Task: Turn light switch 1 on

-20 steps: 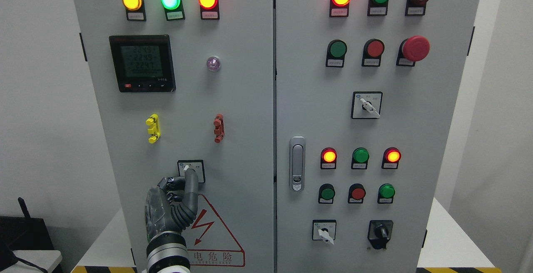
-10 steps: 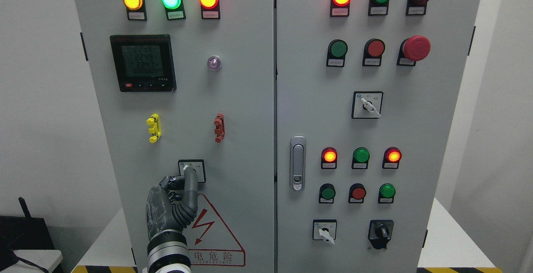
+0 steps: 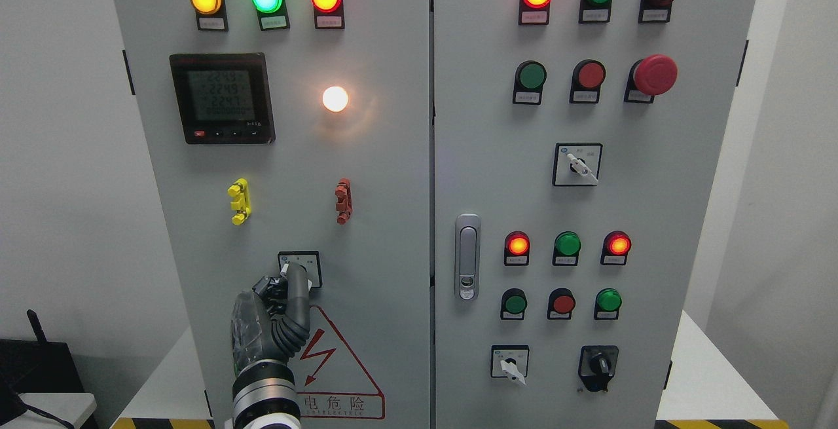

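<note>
The light switch (image 3: 300, 268) is a small rotary selector in a black-framed square low on the left cabinet door (image 3: 386, 219). My left hand (image 3: 290, 276) reaches up from the bottom edge and grips its white knob between the long grey forefinger and the curled fingers (image 3: 268, 287). The knob's white tip shows at the lower right, beside the forefinger. Above it, the round lamp (image 3: 335, 99) right of the meter glows bright warm white. My right hand does not show.
A digital meter (image 3: 222, 98) and three lit lamps sit high on the left door. Yellow (image 3: 239, 201) and red (image 3: 343, 201) clips lie mid-door. The right door holds a handle (image 3: 467, 257), push buttons, an emergency stop (image 3: 655, 74) and more selectors.
The round lamp beside the meter went from dim purple to bright white. My left hand turned the switch knob slightly leftward; the forefinger shifted a little down and left.
</note>
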Available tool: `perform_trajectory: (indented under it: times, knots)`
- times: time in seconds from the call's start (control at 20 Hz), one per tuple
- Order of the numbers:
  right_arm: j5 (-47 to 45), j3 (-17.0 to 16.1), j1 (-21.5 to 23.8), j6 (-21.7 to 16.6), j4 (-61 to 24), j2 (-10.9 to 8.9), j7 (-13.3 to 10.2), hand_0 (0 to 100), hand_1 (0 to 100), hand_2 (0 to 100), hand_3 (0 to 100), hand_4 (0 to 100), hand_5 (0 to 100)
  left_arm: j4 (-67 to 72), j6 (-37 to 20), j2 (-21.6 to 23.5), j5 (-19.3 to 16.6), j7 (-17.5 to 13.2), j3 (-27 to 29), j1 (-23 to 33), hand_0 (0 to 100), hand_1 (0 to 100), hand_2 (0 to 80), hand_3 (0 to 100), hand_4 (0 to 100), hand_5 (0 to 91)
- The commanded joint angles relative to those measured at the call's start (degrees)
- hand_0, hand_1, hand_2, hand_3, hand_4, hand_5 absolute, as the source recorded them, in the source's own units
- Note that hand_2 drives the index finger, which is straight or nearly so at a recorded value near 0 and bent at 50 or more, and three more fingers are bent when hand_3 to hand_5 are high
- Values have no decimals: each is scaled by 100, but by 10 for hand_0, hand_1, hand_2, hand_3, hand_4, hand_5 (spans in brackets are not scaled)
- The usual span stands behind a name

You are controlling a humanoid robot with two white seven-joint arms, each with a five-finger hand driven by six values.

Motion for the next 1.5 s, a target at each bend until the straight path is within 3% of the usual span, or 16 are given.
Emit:
perform_trajectory:
  times: [0.0,0.3,0.95,1.45]
  knots:
    - [-97,0,0,4,0,0,4,120,389,0,0,0,0,5,-35,0,14,36,1,-3,654,224,498,625,796,813]
    - [-97,0,0,4,0,0,4,120,389,0,0,0,0,-4,-35,-9,14,45,1,5,680,173,501,627,797,814]
    - [-97,0,0,4,0,0,4,120,389,0,0,0,0,-13,-35,-9,14,45,1,5,508,148,500,634,799,814]
    - [-97,0,0,4,0,0,4,120,389,0,0,0,0,-30,-53,-18,14,54,1,76,456,148,499,635,800,814]
